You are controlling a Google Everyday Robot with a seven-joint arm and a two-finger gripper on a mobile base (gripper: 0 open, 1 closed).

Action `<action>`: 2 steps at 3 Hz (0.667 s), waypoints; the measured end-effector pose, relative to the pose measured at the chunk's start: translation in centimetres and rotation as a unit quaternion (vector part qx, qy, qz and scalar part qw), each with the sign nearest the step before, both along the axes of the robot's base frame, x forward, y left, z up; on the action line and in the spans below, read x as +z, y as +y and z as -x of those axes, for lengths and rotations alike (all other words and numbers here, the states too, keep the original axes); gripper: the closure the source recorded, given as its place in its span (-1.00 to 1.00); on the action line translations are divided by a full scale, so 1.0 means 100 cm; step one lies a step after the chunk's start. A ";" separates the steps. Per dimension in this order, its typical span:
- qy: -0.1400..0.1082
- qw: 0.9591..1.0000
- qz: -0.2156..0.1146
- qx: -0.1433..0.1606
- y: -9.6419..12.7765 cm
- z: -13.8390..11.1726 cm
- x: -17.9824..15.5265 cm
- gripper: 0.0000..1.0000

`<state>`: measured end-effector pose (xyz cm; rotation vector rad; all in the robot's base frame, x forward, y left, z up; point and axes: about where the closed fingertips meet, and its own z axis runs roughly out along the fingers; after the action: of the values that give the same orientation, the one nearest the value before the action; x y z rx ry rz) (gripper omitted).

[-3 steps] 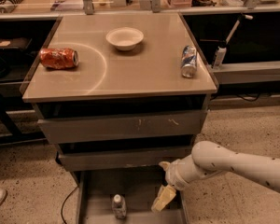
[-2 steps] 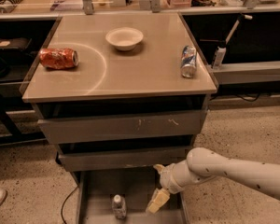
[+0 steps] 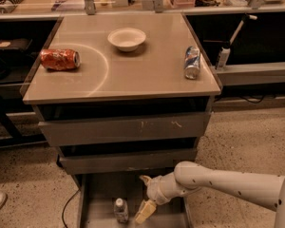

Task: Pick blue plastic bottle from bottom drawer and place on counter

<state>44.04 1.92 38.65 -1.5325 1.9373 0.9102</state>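
- Since the earlier frames the gripper point(image 3: 142, 198) has slid left over the open bottom drawer point(image 3: 99, 197), closing most of the gap to the bottle point(image 3: 120, 210).
- The arm point(image 3: 228, 184) reaches in from the right, low, under the two shut upper drawers.
- The bottle has not moved: it stands upright on the drawer floor, white cap up.
- The counter point(image 3: 147, 75) is as before, with the red can point(image 3: 60, 59) on its side at the left, the bowl point(image 3: 127, 38) at the back and the blue-silver can point(image 3: 192, 62) near the right edge.
- The gripper's fingers are spread wide and grasp nothing. The lower finger point(image 3: 145, 211) is just right of the bottle; I cannot tell whether they touch.
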 end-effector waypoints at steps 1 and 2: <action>-0.002 1.000 -0.020 -0.006 0.014 -0.007 -0.022 -1.00; -0.008 0.998 -0.053 -0.018 0.029 -0.012 -0.052 -1.00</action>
<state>45.24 4.85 33.47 -1.4350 1.8698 0.9659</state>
